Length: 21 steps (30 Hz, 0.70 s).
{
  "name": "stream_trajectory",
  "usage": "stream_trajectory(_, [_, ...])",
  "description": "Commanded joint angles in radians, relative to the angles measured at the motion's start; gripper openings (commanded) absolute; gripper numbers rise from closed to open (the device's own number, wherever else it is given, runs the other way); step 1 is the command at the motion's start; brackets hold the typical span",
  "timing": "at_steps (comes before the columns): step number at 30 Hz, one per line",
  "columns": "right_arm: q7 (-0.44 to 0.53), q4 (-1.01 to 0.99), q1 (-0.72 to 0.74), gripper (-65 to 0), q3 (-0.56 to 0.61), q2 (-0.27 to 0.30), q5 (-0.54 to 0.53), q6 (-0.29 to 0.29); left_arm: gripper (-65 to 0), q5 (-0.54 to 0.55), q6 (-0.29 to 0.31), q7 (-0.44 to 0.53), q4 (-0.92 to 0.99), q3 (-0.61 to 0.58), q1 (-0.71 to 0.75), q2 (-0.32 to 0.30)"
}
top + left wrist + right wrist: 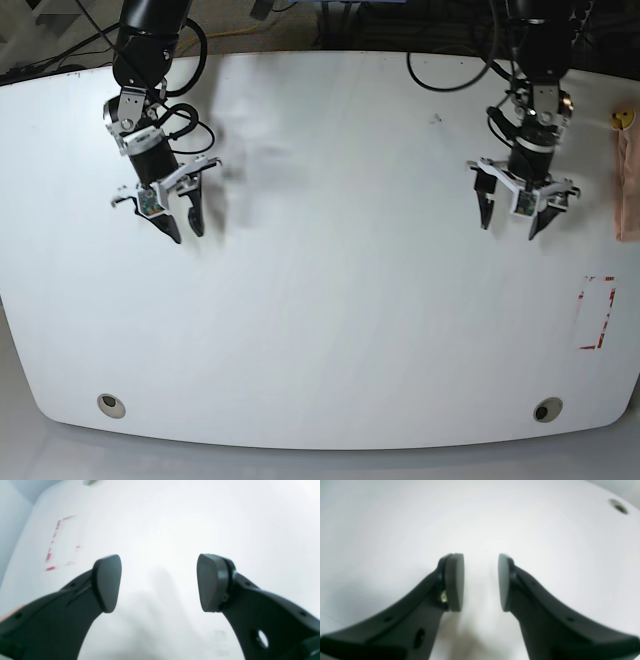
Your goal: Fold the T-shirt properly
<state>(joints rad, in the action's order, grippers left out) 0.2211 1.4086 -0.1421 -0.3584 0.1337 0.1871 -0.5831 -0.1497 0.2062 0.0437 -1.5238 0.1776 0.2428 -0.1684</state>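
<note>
White table (330, 250): two claws, left claw (511, 216) spread wide, right claw (184, 220) narrowly parted, both empty.

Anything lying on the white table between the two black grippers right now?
Nothing: the base view shows only bare white table between the left gripper and right gripper.

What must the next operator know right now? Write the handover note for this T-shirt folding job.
Left end effector: open, empty, hovering over the bare table.
Right end effector: open with a narrower gap, empty, also above the table.
T-shirt: only a peach strip shows at the base view's right edge, beyond the left arm; neither arm touches it.
Done: the shirt is folded and set aside on the table.
Left: nothing but drawing the empty arms back.
</note>
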Motion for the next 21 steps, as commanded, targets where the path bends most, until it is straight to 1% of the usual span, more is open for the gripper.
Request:
stream_trajectory(1, [0.06, -0.005, -0.034, -44.1, -0.034, 0.004, -0.01, 0.002, -22.2, -0.024, -0.052, 0.081, -0.022, -0.011, 0.026, 0.031])
stream_trajectory(2, [0.062, -0.004, -0.055, -44.1, -0.044, 0.004, -0.011, 0.002, -22.2, -0.031, -0.063, 0.097, -0.033, -0.016, 0.054, 0.051])
stream_trajectory(4, [0.065, -0.004, -0.103, -44.1, -0.057, 0.004, -0.031, 0.002, -22.2, -0.031, -0.066, 0.112, -0.073, -0.016, 0.103, 0.086])
stream_trajectory(8, [0.062, 0.016, -0.201, -44.1, -0.061, 0.017, -0.163, 0.002, -22.2, -0.031, -0.066, 0.115, -0.159, -0.017, 0.223, 0.168])
stream_trajectory(11, [0.06, 0.045, -0.297, -44.1, -0.057, 0.039, -0.225, 0.002, -22.2, -0.031, -0.066, 0.115, -0.223, -0.017, 0.33, 0.211])
stream_trajectory(12, [0.06, 0.054, -0.317, -44.1, -0.055, 0.04, -0.229, 0.002, -22.2, -0.031, -0.066, 0.115, -0.24, -0.017, 0.355, 0.218])
stream_trajectory(15, [0.06, 0.11, -0.425, -44.1, -0.057, 0.037, -0.237, 0.002, -22.2, -0.029, -0.066, 0.115, -0.303, -0.017, 0.485, 0.263])
stream_trajectory(19, [0.062, 0.159, -0.566, -44.1, -0.057, 0.037, -0.242, 0.002, -22.2, -0.027, -0.066, 0.114, -0.352, -0.019, 0.651, 0.304])
stream_trajectory(21, [0.062, 0.173, -0.635, -44.1, -0.057, 0.037, -0.278, 0.002, -22.2, -0.024, -0.066, 0.114, -0.364, -0.019, 0.729, 0.321])
